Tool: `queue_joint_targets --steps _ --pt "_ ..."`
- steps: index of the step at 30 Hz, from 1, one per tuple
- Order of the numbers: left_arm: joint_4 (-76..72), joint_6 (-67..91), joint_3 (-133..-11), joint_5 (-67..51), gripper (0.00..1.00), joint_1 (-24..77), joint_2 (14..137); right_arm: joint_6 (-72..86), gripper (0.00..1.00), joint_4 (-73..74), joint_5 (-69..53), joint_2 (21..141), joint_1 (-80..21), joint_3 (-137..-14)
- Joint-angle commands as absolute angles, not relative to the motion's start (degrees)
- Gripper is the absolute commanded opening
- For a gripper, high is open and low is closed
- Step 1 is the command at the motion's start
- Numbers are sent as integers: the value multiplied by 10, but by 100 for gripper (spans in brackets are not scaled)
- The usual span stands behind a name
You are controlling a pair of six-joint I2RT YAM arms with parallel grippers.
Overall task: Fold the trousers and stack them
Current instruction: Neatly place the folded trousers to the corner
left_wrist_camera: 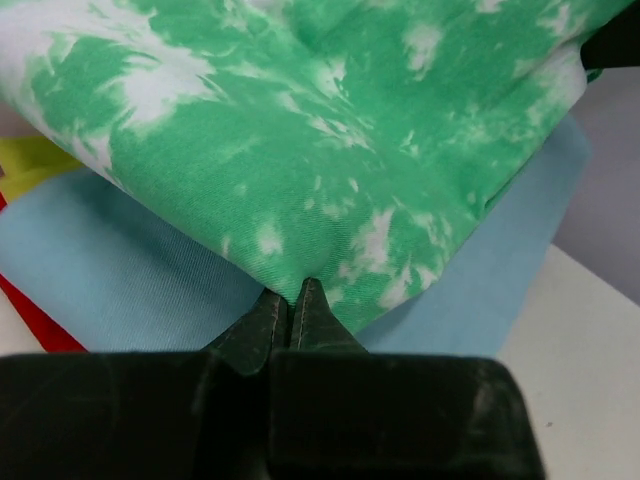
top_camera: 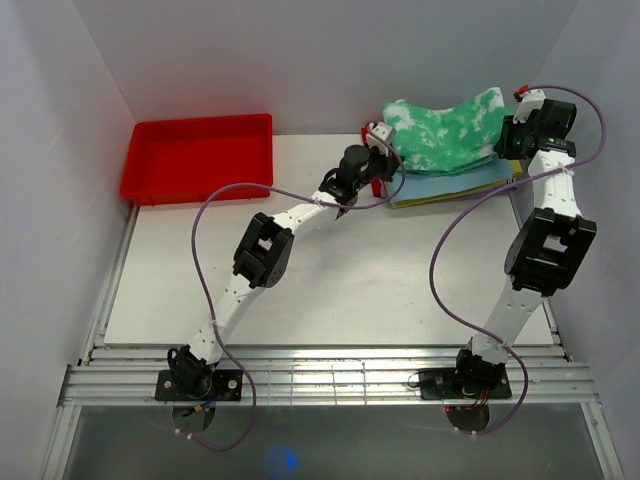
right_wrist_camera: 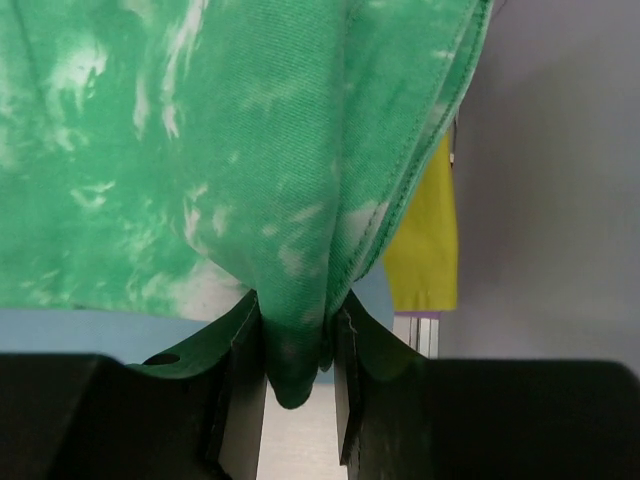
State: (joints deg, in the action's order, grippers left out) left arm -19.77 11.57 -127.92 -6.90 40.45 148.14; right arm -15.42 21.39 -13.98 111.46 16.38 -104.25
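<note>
The trousers are a folded green bundle with white blotches, held up at the back right of the table and sagging in the middle. My left gripper holds their left end. In the left wrist view its tips are shut on a pinch of the trousers' lower edge. My right gripper holds the right end. In the right wrist view a thick fold of the trousers hangs clamped between that gripper's two fingers.
Under the trousers lies a stack with a light blue cloth over a yellow cloth, and a bit of red shows at the stack's left edge. A red tray stands at the back left. White walls close in on three sides.
</note>
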Motion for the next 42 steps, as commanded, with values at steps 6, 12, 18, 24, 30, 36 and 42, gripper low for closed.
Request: queue_joint_targets --steps 6,12,18,24,30,36,42 --pt "-279 124 -1275 -96 9 373 1513 -157 8 139 -110 1228 163 -1122" --pt "-282 117 -1250 -120 84 359 1464 -153 83 199 -98 1227 164 -1187" --pt "-211 133 -1174 -136 98 328 1290 -155 90 264 -136 1139 164 -1237" --pt "-8 113 -1045 -120 98 288 1079 -187 90 351 -209 1019 163 -1201" --pt "172 107 -894 -171 98 202 921 -239 90 471 -305 911 163 -1093" --pt "341 32 -768 -158 98 149 804 -281 90 510 -331 786 155 -830" --pt "376 -15 -605 -147 98 124 696 -326 90 490 -294 686 136 -600"
